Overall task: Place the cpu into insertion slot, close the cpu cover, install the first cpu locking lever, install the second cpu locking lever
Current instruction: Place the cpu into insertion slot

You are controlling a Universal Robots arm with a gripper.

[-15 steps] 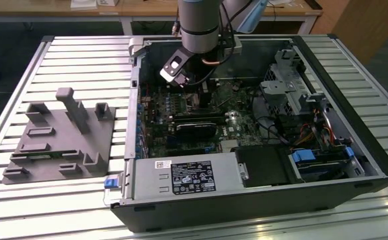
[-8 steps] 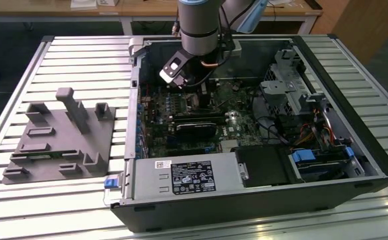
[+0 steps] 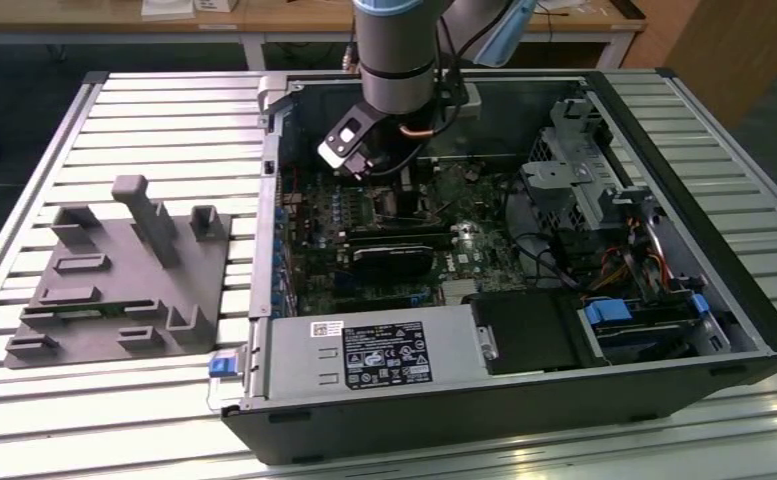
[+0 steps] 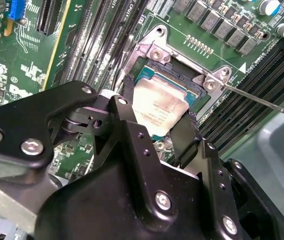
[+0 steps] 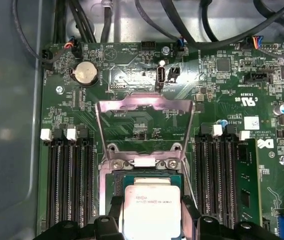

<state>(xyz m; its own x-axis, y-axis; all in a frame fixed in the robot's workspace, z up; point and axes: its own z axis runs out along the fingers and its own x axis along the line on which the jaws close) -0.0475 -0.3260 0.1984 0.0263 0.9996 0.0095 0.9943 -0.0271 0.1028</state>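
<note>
My gripper (image 3: 383, 186) reaches down into the open computer case over the green board. In both wrist views its black fingers (image 4: 183, 134) flank the cpu (image 4: 157, 106), a pale silver square chip, and are shut on its edges. The cpu (image 5: 151, 210) hangs over the near part of the insertion slot (image 5: 151, 176), a dark square socket with a metal rim (image 4: 157, 54). Whether the chip rests in the slot I cannot tell. The cpu cover (image 5: 144, 106), a silvery frame, stands swung open beyond the slot. A thin locking lever rod (image 4: 261, 101) sticks out beside the socket.
Long black memory slots (image 5: 69, 180) run on both sides of the socket, one holding a module (image 5: 245, 180). Cables (image 5: 181, 22) cross the board's far edge. The case (image 3: 708, 230) also holds a power supply (image 3: 375, 352) and a drive cage. A grey fixture (image 3: 121, 280) lies at the exterior view's left.
</note>
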